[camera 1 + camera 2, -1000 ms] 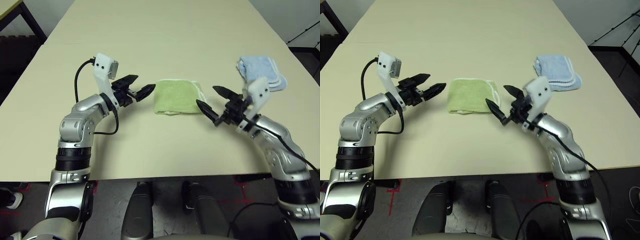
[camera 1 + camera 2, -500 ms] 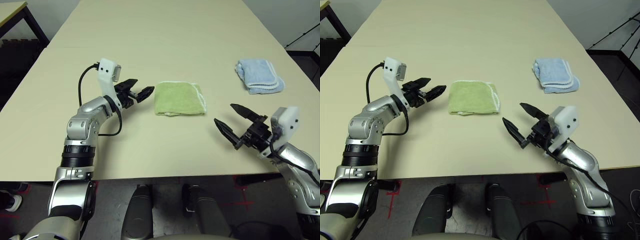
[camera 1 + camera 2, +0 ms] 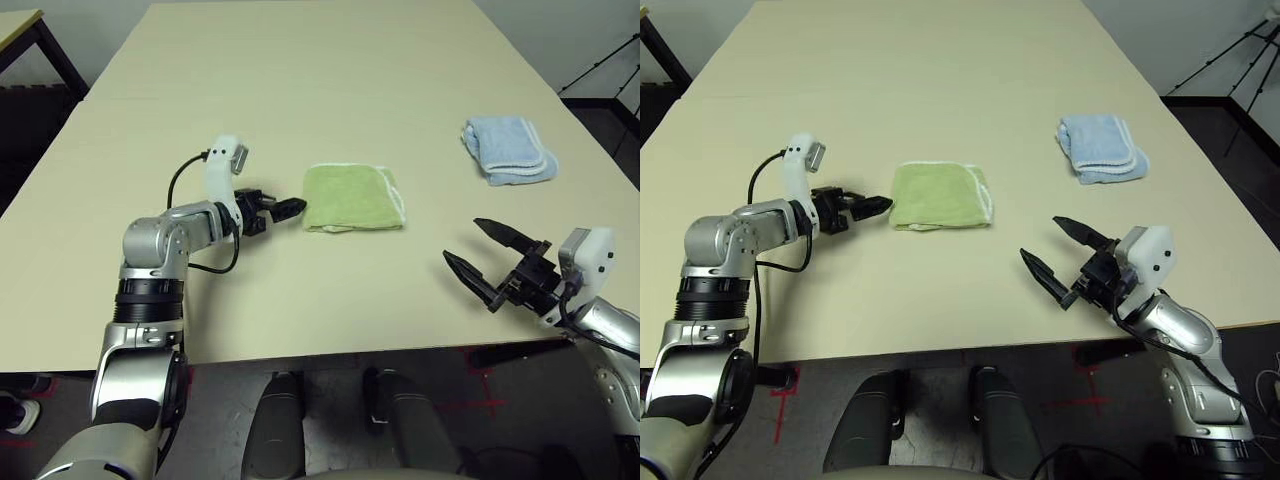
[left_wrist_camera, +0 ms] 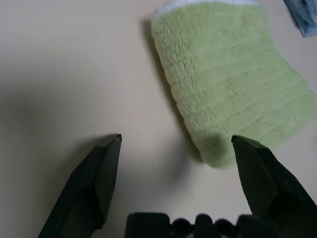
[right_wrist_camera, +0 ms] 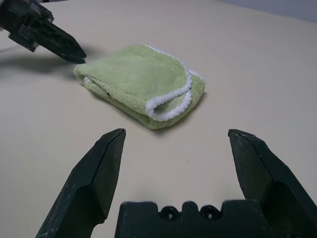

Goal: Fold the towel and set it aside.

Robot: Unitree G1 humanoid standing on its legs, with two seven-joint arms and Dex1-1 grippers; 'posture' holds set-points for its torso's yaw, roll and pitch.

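The light green towel [image 3: 352,198] lies folded into a small pad near the middle of the table, its white-edged side turned to the right. My left gripper [image 3: 285,208] sits low just left of the towel, open, with its fingertips [image 4: 111,148] short of the cloth and nothing between them. My right gripper [image 3: 463,240] hovers near the table's front right, well back from the towel [image 5: 143,84], open and empty. The right wrist view also catches the left gripper [image 5: 49,34] beside the towel's far end.
A pale blue folded towel [image 3: 508,150] rests at the right of the beige table [image 3: 300,80], near its right edge. A dark tripod leg [image 3: 1230,50] stands on the floor beyond the right edge.
My right gripper has pulled back from the towel's right side toward the front right of the table. The left gripper has dropped lower beside the towel's left edge. The camera has shifted.
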